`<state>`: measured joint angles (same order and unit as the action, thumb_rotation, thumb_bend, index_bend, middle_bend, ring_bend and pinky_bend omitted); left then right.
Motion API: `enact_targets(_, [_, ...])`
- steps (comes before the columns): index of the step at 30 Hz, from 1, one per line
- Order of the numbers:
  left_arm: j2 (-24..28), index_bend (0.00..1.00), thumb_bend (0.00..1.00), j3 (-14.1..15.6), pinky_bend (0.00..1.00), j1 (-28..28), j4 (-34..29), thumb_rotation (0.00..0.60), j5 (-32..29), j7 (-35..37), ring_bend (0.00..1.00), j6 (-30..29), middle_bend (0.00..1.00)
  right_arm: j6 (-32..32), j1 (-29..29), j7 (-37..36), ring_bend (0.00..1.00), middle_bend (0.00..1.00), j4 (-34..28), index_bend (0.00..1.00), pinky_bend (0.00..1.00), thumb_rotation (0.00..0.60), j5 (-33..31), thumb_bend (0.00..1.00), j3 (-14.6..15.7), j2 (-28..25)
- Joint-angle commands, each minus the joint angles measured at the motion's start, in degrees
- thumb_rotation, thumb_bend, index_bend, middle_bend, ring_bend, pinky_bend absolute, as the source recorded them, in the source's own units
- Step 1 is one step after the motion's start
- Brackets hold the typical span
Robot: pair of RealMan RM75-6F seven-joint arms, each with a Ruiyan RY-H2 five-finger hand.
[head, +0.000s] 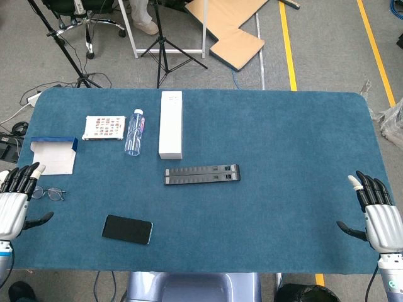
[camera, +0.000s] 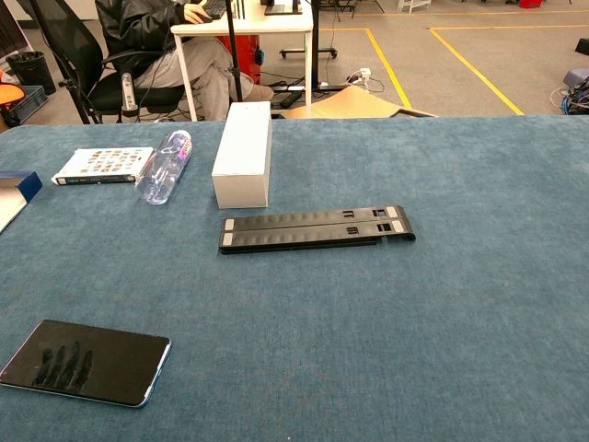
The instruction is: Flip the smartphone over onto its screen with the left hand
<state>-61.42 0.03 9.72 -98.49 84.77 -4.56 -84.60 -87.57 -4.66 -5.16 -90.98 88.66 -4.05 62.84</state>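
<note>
The smartphone [head: 127,229] [camera: 86,362] lies flat near the table's front edge, left of centre, its dark glossy face up. My left hand [head: 16,200] hovers at the table's left edge, well to the left of the phone, fingers apart and holding nothing. At the right edge my right hand [head: 376,211] is likewise spread and empty, far from the phone. Neither hand shows in the chest view.
A pair of glasses [head: 49,193] lies just right of my left hand. Behind are a blue-and-white box [head: 53,155], a booklet [head: 104,128], a clear bottle [head: 134,132], a white box [head: 170,124] and a folded black stand [head: 202,173].
</note>
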Motion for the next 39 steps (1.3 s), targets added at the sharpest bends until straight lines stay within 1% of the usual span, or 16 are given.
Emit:
enact_targets(1, [0.37,0.0,0.0,0.82,0.0,0.24,-0.19,0.6,1.59,0.95,0.0,1.07,0.0,-0.01,0.2,-0.27,0.0,0.0,-0.38,0.0,0.0,0.6,-0.2,0.0,0.07,-0.36])
enact_targets(3, [0.14,0.0,0.0,1.61,0.0,0.6,-0.09,0.6,3.32,1.63,0.0,2.07,0.0,-0.21,0.35,-0.56,0.0,0.0,-0.74,0.0,0.0,0.6,-0.1,0.0,0.1,-0.67])
enact_targets(6, [-1.87,0.0,0.0,3.01,0.0,1.65,0.22,0.6,6.05,0.4,0.0,4.58,0.0,-0.14,0.49,-0.95,0.0,0.0,-0.86,0.0,0.0,0.6,-0.16,0.0,0.22,-1.05])
enact_targets(9, [-6.21,0.0,0.01,3.87,0.0,3.26,1.28,0.6,7.84,-3.8,0.0,8.18,0.0,0.21,0.6,-1.66,0.0,0.0,-0.99,0.0,0.0,0.6,-0.68,0.0,0.21,-1.48])
enact_targets(11, [-10.15,0.0,0.02,4.35,0.0,4.59,1.97,0.6,7.97,-7.06,0.0,11.73,0.0,0.22,0.7,-2.07,0.0,0.0,-0.82,0.0,0.0,0.6,-0.94,0.0,0.14,-1.62])
enact_targets(13, [-13.72,0.0,0.06,4.55,0.0,5.39,2.97,0.6,7.56,-9.39,0.0,14.18,0.0,0.13,0.77,-2.52,0.0,0.0,-0.77,0.0,0.0,0.6,-1.13,0.0,0.0,-1.75])
enact_targets(15, [-16.65,0.0,0.12,5.03,0.0,5.88,4.04,0.6,7.0,-11.97,0.0,16.41,0.0,0.12,0.81,-2.69,0.0,0.0,-0.71,0.0,0.0,0.6,-1.29,0.0,-0.1,-1.85])
enact_targets(18, [-19.35,0.0,0.2,5.28,0.0,5.95,5.17,0.6,6.2,-15.05,0.0,17.69,0.0,0.33,0.76,-2.99,0.0,0.0,-0.68,0.0,0.0,0.6,-1.42,0.0,-0.14,-1.93])
enact_targets(21, [-22.14,0.0,0.23,5.57,0.0,5.96,6.02,0.6,5.15,-17.39,0.0,18.98,0.0,0.77,0.7,-3.61,0.0,0.0,-0.34,0.0,0.0,0.6,-1.65,0.0,-0.12,-2.0])
enact_targets(31, [-24.4,0.0,0.23,5.89,0.0,5.75,7.52,0.6,3.56,-19.28,0.0,19.53,0.0,1.03,0.62,-4.8,0.0,0.0,-0.02,0.0,0.0,0.6,-1.47,0.0,-0.13,-2.24])
enact_targets(39, [-24.64,0.0,0.23,5.08,0.0,6.05,8.16,0.6,1.96,-19.13,0.0,19.92,0.0,1.25,0.53,-4.79,0.0,0.0,0.02,0.0,0.0,0.6,-1.29,0.0,-0.02,-2.2])
